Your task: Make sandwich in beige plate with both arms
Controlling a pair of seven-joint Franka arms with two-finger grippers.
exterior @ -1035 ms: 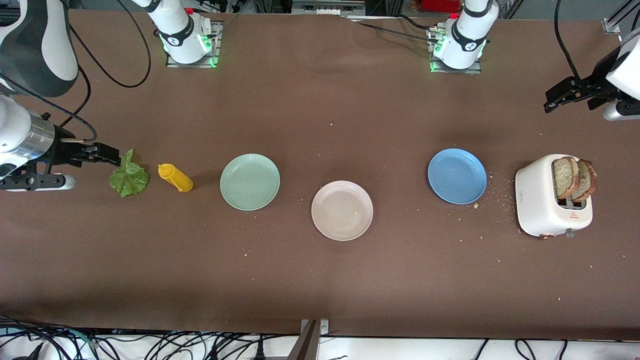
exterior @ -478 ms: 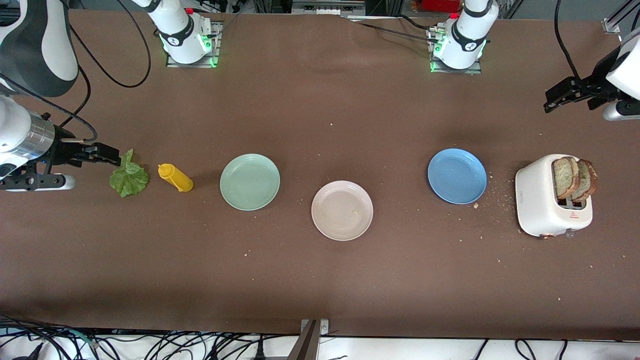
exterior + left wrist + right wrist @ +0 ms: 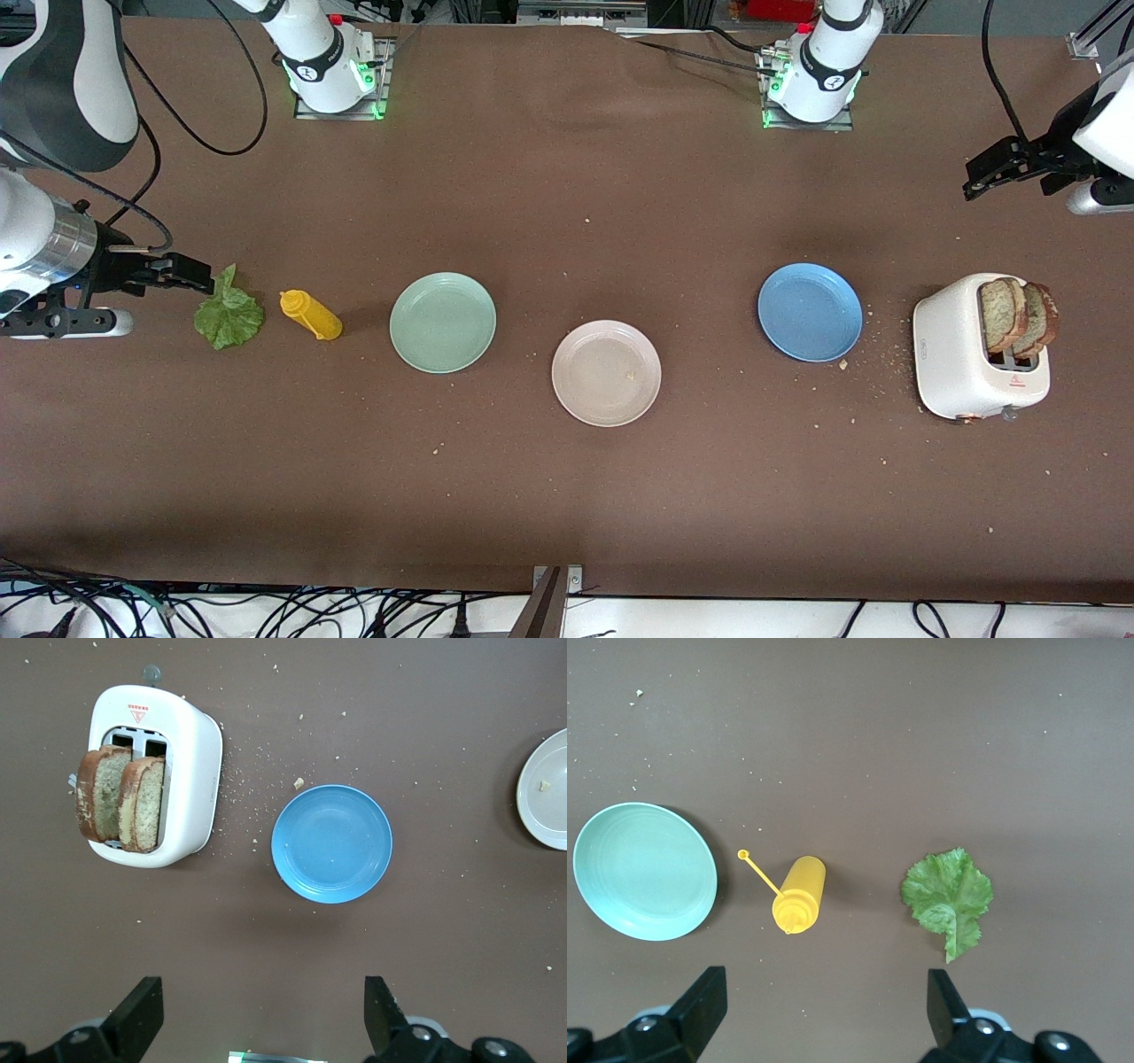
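Observation:
The beige plate (image 3: 606, 373) sits mid-table with only a crumb on it, and its edge shows in the left wrist view (image 3: 547, 788). Two toasted bread slices (image 3: 1017, 316) (image 3: 120, 799) stand in the white toaster (image 3: 952, 354) (image 3: 190, 753) at the left arm's end. A green lettuce leaf (image 3: 229, 315) (image 3: 948, 895) lies flat on the table at the right arm's end. My left gripper (image 3: 974, 182) (image 3: 263, 1001) hangs open and empty over bare table near the toaster. My right gripper (image 3: 199, 276) (image 3: 824, 992) is open and empty, beside the lettuce.
A yellow squeeze bottle (image 3: 310, 315) (image 3: 800, 895) stands upright between the lettuce and a mint green plate (image 3: 443, 322) (image 3: 645, 870). A blue plate (image 3: 810, 312) (image 3: 331, 843) sits between the beige plate and the toaster. Crumbs are scattered around the toaster.

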